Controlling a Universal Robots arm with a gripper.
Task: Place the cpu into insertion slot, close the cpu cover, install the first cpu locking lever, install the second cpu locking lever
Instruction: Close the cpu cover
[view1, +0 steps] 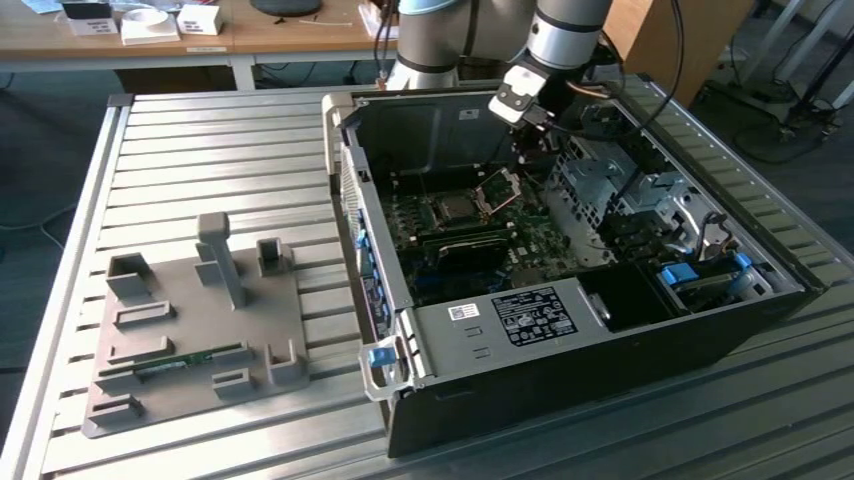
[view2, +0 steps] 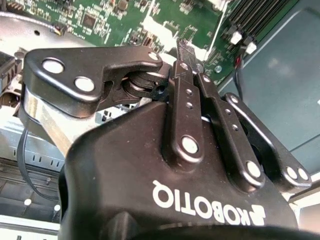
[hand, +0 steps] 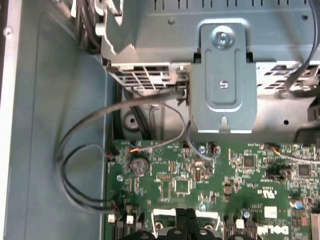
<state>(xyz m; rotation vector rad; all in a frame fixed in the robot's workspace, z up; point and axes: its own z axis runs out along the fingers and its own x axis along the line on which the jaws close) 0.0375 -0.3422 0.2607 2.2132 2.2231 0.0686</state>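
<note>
While over the motherboard (view1: 541, 240), gripper (view1: 525, 148) near open cpu cover (view1: 498, 190).

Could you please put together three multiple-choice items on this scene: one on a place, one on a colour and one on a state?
1. Where is the gripper in the exterior view?
A. Over the grey tray on the table.
B. Over the open computer case, near its far wall.
C. Over the wooden desk.

2. What colour is the motherboard?
A. Blue.
B. Red.
C. Green.

3. How does the cpu cover stand?
A. Tilted up, open.
B. Shut flat.
C. Lying on the table outside the case.

Answers:
1. B: it hangs over the case's far end.
2. C: the board is green in every view.
3. A: the frame stands up beside the insertion slot.
</note>
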